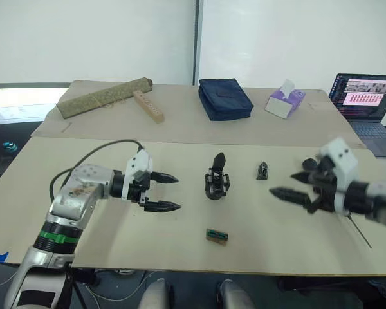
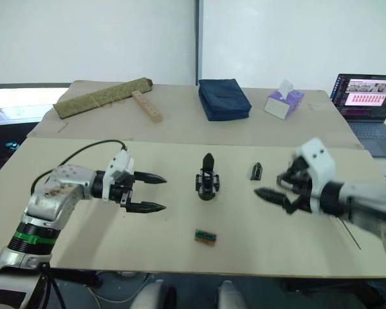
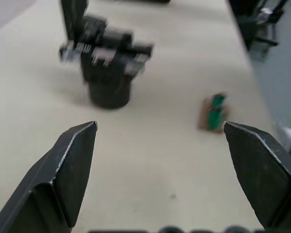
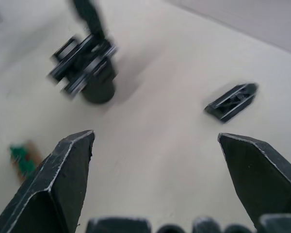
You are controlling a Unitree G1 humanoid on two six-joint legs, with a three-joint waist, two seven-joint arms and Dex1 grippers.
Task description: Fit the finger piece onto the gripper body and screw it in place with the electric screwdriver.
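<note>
Two tools, left tool [image 1: 161, 191] and right tool [image 1: 294, 188], both spread wide, holding nothing. Tiny stiff finger piece [image 1: 262, 170], light, probably skittery; best pinched across flat sides.

Two beige tables [image 1: 116, 154] stand end to end before a white wall [image 1: 90, 38] split by a dark vertical seam [image 1: 197, 38].
</note>
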